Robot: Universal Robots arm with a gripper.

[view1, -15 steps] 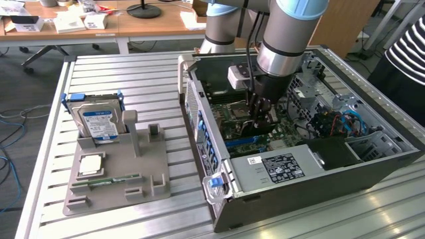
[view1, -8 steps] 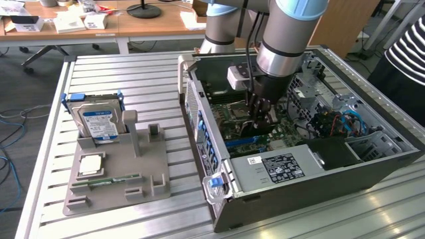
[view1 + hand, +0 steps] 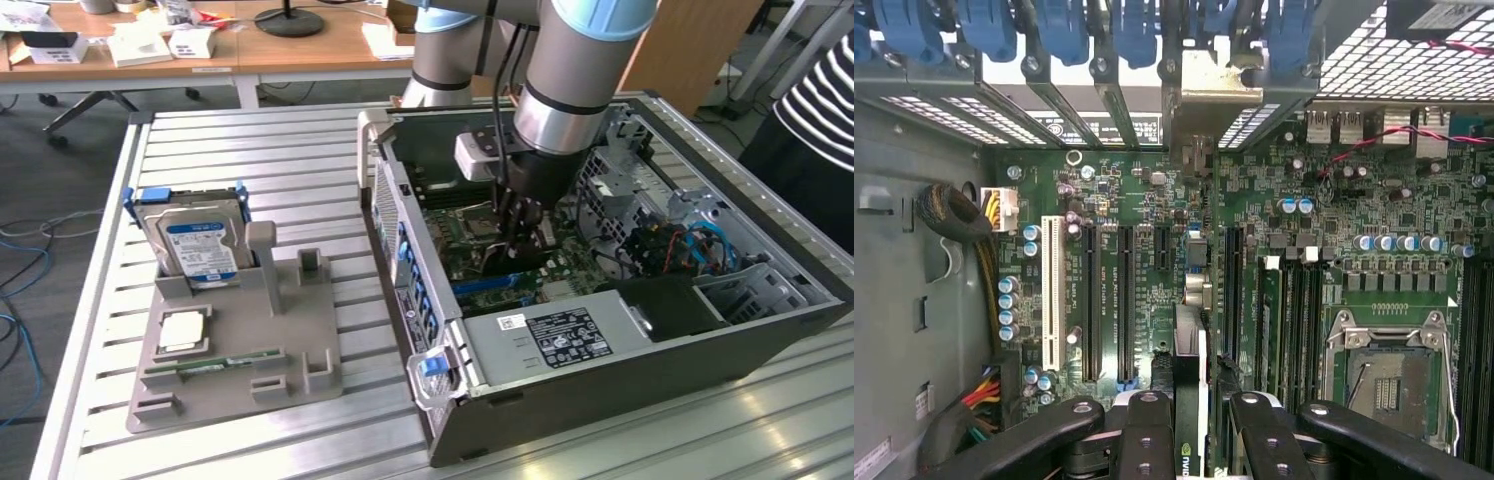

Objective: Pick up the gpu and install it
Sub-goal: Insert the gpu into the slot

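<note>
Tray (image 3: pixel 200 405) on the exterior view's left has the drive (image 3: pixel 198 245), a chip (image 3: pixel 180 330) and a RAM stick (image 3: pixel 214 365). Right of it is the open case (image 3: pixel 627 395), gripper (image 3: pixel 523 235) down inside. Wrist view adds the rest: jaws clamped on the gpu (image 3: pixel 1192 340), a thin dark card edge-on over the board (image 3: pixel 1354 200), silver bracket (image 3: pixel 1209 95) at the case wall.

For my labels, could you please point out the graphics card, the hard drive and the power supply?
graphics card (image 3: pixel 1187 360): wrist view, thin edge.
hard drive (image 3: pixel 200 247): exterior view, label.
power supply (image 3: pixel 567 336): exterior view, label.
</note>
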